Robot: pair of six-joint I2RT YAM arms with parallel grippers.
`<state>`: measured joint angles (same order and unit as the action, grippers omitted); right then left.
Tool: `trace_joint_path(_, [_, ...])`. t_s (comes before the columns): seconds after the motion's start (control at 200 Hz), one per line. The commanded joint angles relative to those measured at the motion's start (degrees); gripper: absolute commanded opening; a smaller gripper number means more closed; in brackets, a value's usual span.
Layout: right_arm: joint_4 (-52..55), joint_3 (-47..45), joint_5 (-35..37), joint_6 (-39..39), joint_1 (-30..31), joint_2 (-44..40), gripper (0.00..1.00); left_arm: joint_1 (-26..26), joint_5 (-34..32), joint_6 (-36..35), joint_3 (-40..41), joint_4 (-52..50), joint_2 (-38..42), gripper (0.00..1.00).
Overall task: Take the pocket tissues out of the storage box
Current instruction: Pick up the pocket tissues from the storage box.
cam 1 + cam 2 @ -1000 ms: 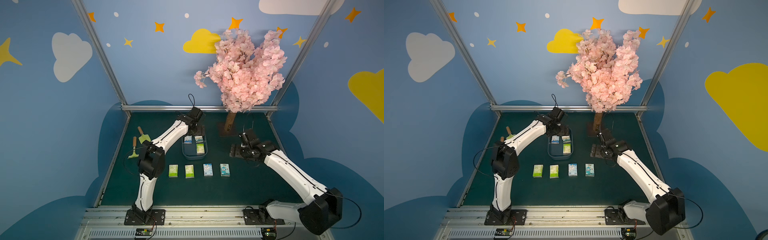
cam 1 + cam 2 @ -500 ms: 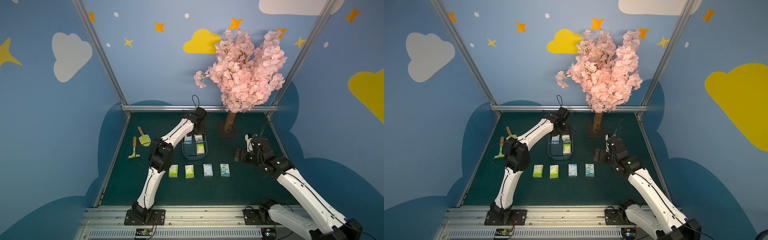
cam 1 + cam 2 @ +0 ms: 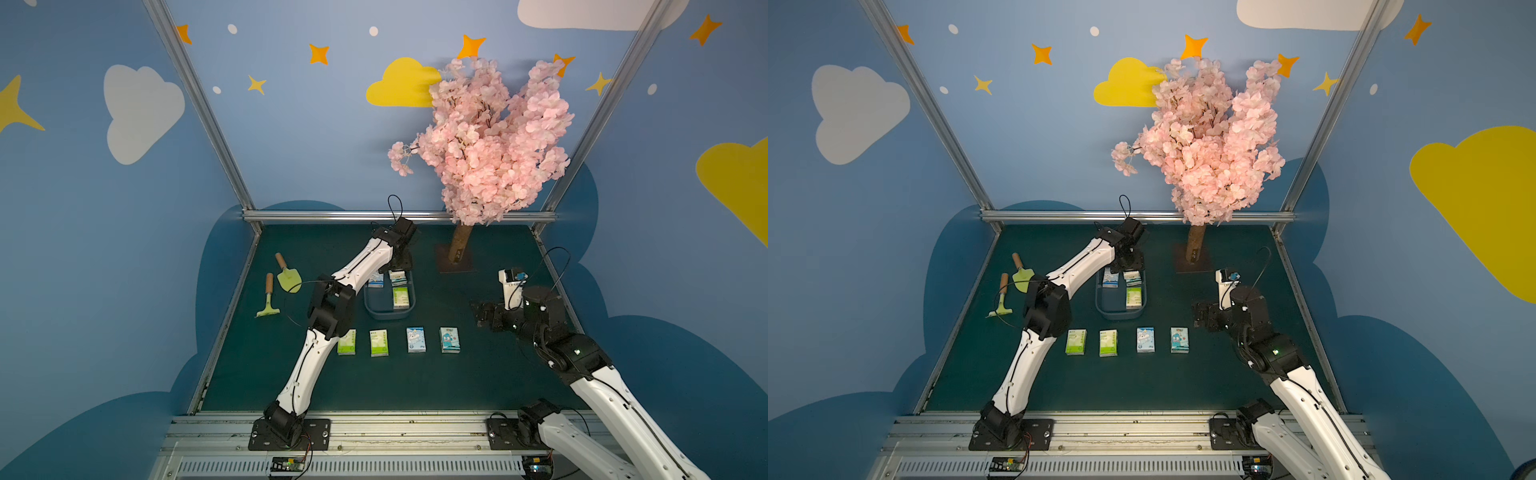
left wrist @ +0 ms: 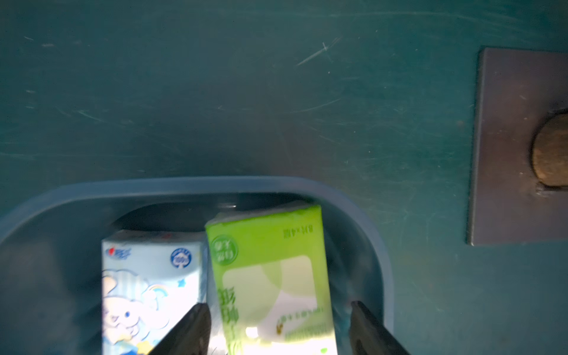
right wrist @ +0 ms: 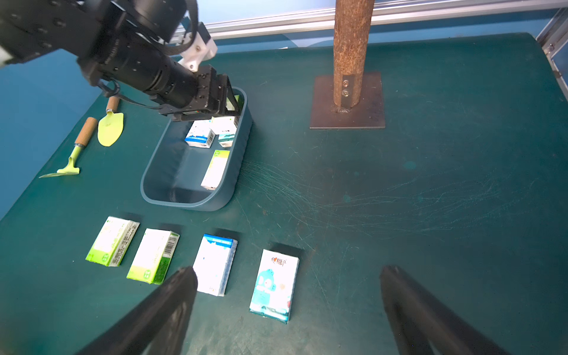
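Mid-frame in both top views, the left gripper (image 4: 276,304) straddles, spread, a lime-green packet (image 4: 264,246) at the upper end of the storage box (image 3: 386,316), ready to pinch; the right gripper (image 5: 287,270) gapes empty

The slate-blue storage box (image 3: 384,315) is holding green and blue pocket tissues (image 3: 401,298). Four more are lying flat in a row just before it.
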<state>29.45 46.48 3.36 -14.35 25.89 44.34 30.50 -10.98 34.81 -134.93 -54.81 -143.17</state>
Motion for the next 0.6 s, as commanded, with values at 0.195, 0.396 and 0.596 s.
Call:
trace_joint_path(0.195, [-1.6,-0.2,1.8,0.8,-0.4,-0.2,0.98,-0.8,1.1,-0.5,-3.0,-2.4,-2.7,0.61])
trace_joint_path(0.396, [-1.7,-0.5,3.2,0.5,-0.4,0.0,0.98,-0.9,0.3,-1.9,-3.0,-3.5,-1.3,0.5])
trace_joint_path(0.596, [-2.7,-0.7,3.5,0.5,-0.7,1.3,0.98,-0.6,-0.1,-3.1,-1.7,-5.4,1.7,0.46])
